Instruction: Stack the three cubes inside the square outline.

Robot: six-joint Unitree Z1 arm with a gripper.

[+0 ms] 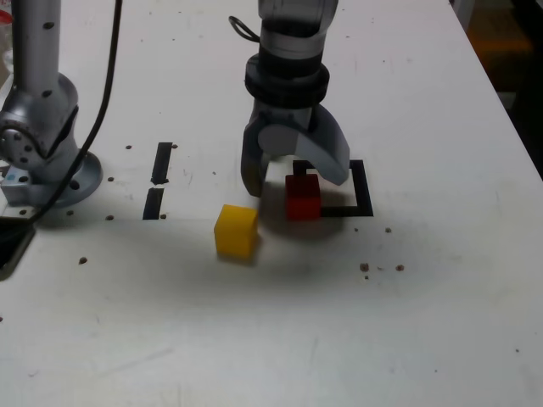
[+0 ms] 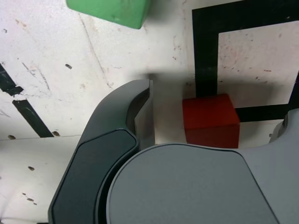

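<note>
The red cube (image 1: 303, 197) sits on the corner of the square outline (image 1: 363, 192), on the black line at the corner nearest the exterior camera and toward the exterior view's left. In the wrist view the red cube (image 2: 210, 119) covers that corner of the square outline (image 2: 205, 46), so part of it is over the line and not fully on the white middle. The gripper (image 1: 293, 175) hangs right over it, pointing down at the table (image 1: 441, 322). Its jaws are apart and hold nothing. The red cube lies in the gap between them, closer to the light grey jaw than to the dark one, and I cannot tell if that jaw touches it. This is what the next move turns on: the cube is already between the jaws, so I think the gripper could close on it or nudge it further into the square. The cube has equal sides, so no way of gripping looks better than another. The yellow cube (image 1: 235, 230) stands near, just outside the square on the exterior view's left and closer to the camera. The green cube (image 2: 112, 11) shows only in the wrist view, outside the square too. Two short black strips (image 1: 158, 180) lie farther off on the exterior view's left. No cube is stacked yet.
</note>
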